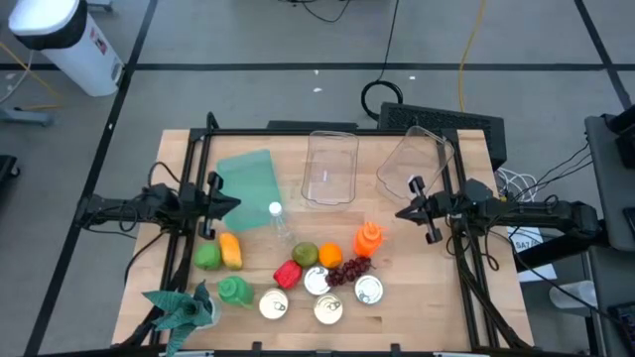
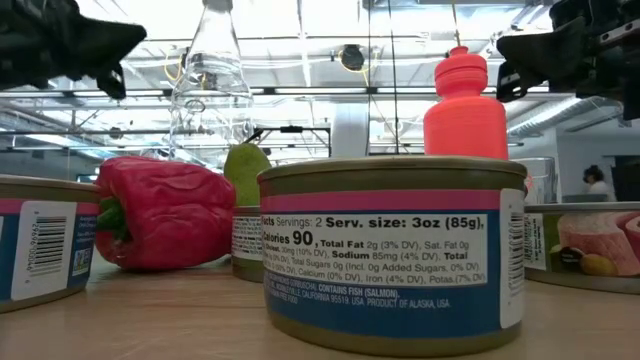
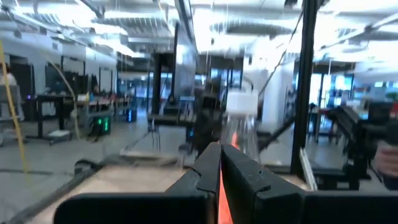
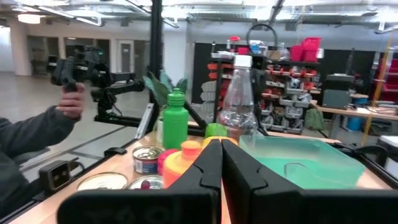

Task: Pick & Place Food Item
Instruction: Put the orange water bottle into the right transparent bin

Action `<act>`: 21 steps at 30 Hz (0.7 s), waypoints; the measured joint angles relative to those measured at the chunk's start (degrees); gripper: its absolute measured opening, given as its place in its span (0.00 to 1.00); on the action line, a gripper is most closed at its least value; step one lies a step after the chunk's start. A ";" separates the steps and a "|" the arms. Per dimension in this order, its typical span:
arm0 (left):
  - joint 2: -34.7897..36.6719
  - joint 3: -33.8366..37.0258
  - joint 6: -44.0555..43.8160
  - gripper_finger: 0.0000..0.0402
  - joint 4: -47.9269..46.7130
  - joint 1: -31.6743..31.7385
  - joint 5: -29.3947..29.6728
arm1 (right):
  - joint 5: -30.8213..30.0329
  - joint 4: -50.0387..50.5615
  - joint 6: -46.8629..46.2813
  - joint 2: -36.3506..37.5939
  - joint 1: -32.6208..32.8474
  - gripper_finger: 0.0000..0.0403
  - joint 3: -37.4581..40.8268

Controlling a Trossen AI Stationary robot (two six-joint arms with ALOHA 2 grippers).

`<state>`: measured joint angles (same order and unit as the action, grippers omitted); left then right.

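Note:
Food lies on the near half of the wooden table: a red pepper, a yellow pepper, a green fruit, a pear, an orange, grapes and several cans. A clear bottle, an orange bottle and a green bottle stand among them. My left gripper hovers shut at the table's left, above the yellow pepper's far side. My right gripper hovers shut at the right, beyond the orange bottle. Neither holds anything.
At the far side lie a green tray and two clear containers. A teal plant-like thing sits at the near left corner. Black frame posts flank the table. A person's hand holds a device beyond the near edge.

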<state>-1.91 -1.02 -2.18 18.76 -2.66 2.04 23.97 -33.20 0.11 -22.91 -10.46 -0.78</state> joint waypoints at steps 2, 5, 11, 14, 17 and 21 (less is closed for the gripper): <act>0.00 0.00 1.69 0.06 2.14 0.00 0.00 | -0.65 -0.01 -0.09 0.00 0.00 0.00 -0.01; 0.00 0.00 2.76 0.06 4.23 0.00 0.00 | -1.77 0.01 -2.54 0.00 0.02 0.00 0.00; 0.00 0.00 0.11 0.06 3.04 0.00 -0.04 | -1.69 -0.01 -3.98 0.00 0.02 0.00 -0.01; -0.07 0.02 4.26 0.06 4.10 -0.02 3.23 | -1.77 -1.25 -3.23 0.00 0.02 0.00 -0.02; -0.63 -0.06 10.56 0.06 6.03 0.01 10.34 | -2.34 -5.38 -3.03 0.01 0.04 0.00 0.00; -1.02 0.00 10.29 0.06 5.60 0.00 15.00 | -8.45 -9.65 -5.68 0.03 0.04 0.04 -0.27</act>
<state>-2.93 -1.02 8.11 24.36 -2.66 17.05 15.52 -42.85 -5.57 -22.88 -10.41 -1.05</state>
